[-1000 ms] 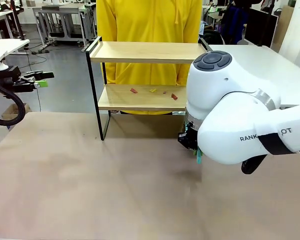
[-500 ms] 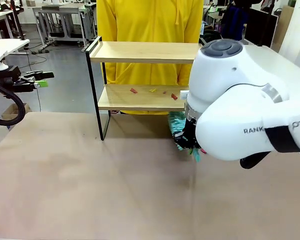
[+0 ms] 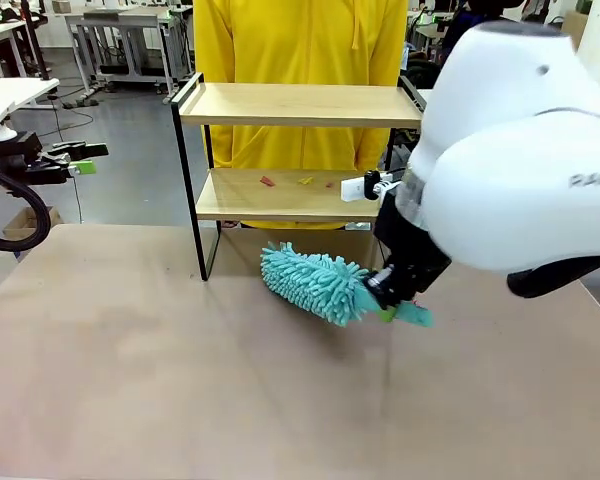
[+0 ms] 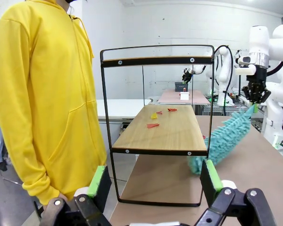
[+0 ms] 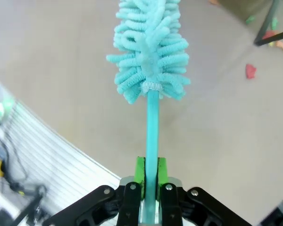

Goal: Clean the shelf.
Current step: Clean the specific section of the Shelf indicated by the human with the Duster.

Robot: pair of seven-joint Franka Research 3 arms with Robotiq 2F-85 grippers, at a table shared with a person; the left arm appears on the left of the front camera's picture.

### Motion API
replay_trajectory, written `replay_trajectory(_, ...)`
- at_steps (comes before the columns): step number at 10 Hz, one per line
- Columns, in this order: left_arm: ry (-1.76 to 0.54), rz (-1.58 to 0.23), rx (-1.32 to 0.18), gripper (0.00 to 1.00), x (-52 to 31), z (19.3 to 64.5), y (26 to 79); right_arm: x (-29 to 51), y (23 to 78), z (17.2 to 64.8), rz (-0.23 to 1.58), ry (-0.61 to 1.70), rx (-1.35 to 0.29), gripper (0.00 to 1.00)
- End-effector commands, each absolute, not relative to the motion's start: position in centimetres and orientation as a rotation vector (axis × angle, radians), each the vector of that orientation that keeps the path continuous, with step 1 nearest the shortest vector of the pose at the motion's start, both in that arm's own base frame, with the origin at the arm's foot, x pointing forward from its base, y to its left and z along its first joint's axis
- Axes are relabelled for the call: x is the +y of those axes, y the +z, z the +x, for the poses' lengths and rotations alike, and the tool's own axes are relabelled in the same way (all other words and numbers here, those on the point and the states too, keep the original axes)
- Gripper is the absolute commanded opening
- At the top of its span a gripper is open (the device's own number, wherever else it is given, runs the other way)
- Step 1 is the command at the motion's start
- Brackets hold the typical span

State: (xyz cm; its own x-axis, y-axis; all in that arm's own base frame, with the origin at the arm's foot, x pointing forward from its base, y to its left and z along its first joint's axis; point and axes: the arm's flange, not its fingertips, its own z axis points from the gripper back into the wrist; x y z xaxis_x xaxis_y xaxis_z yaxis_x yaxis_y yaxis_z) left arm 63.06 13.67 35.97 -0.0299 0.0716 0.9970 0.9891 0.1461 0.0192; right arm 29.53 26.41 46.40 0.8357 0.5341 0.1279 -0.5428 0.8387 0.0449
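Observation:
The shelf stands at the table's far side, with small red and yellow scraps on its lower board. My right gripper is shut on the thin handle of a teal fluffy duster, whose head points left, low over the table in front of the lower tier. In the right wrist view the green pads clamp the handle below the duster head. My left gripper hangs open off the table's left side. Between its open fingers I see the shelf end-on and the duster.
A person in a yellow hoodie stands close behind the shelf. The brown table has free room at front and left. Loose scraps lie near a black frame rod in the right wrist view. Other tables stand farther back.
My right arm has risen and swung, and the duster came out from behind it; its head now points left in front of the shelf. The left arm has not moved.

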Motion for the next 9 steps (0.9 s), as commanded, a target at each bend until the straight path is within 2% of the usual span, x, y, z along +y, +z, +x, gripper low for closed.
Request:
replay_trajectory(1, -1.093, -1.138, -1.357, 1.0, 13.6, 62.9, 36.3, 23.3, 50.0, 27.7, 0.105, 0.726, -0.015, 0.13)
replay_trajectory(4, -1.093, -1.138, -1.357, 1.0, 13.6, 62.9, 36.3, 20.7, 55.6, 25.9, 0.137, 0.921, 0.134, 0.13)
replay_trajectory(6, -1.093, -1.138, -1.357, 1.0, 13.6, 62.9, 36.3, 19.8, 58.3, 25.3, 0.07, 0.956, 0.227, 0.13)
replay_trajectory(9, -1.093, -1.138, -1.357, 1.0, 13.6, 62.9, 36.3, 18.7, 58.9, 26.0, -0.003, 1.005, 0.272, 0.13)
